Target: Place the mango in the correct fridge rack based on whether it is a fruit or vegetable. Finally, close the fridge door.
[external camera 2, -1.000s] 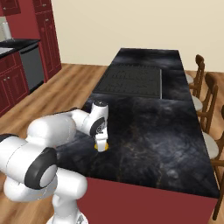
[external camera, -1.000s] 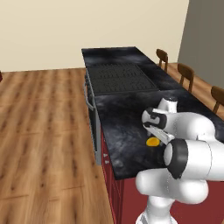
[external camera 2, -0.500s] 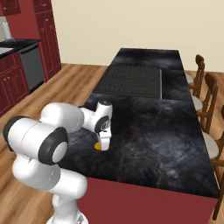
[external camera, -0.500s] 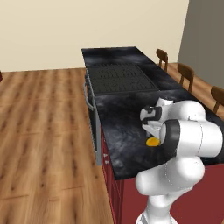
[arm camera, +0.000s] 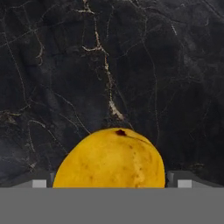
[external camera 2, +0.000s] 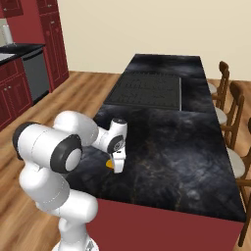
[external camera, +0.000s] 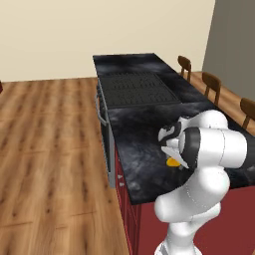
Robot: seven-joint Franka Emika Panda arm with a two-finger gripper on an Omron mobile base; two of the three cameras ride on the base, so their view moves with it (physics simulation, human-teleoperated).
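Observation:
The mango [arm camera: 109, 158] is orange-yellow with a small dark stem spot and sits between my two fingertips [arm camera: 40, 183], which stand open around it. My gripper [external camera: 172, 156] is open around the mango [external camera: 173, 162] just over the black marble island counter [external camera: 142, 129], near its front edge. From the right base view the gripper [external camera 2: 117, 163] points down, and the mango [external camera 2: 110, 164] peeks out at its left. The fridge, its rack and its door are out of view.
A black cooktop [external camera 2: 147, 90] is set into the island beyond the gripper. Wooden chairs [external camera 2: 230, 100] line the island's right side. Red cabinets [external camera 2: 53, 41] and a grey dishwasher [external camera 2: 37, 73] stand at the far left. Wooden floor [external camera: 50, 149] lies left of the island.
The arm's elbow and upper links have swung round over the base. The gripper has stayed in nearly the same spot over the counter, with the mango between its fingers.

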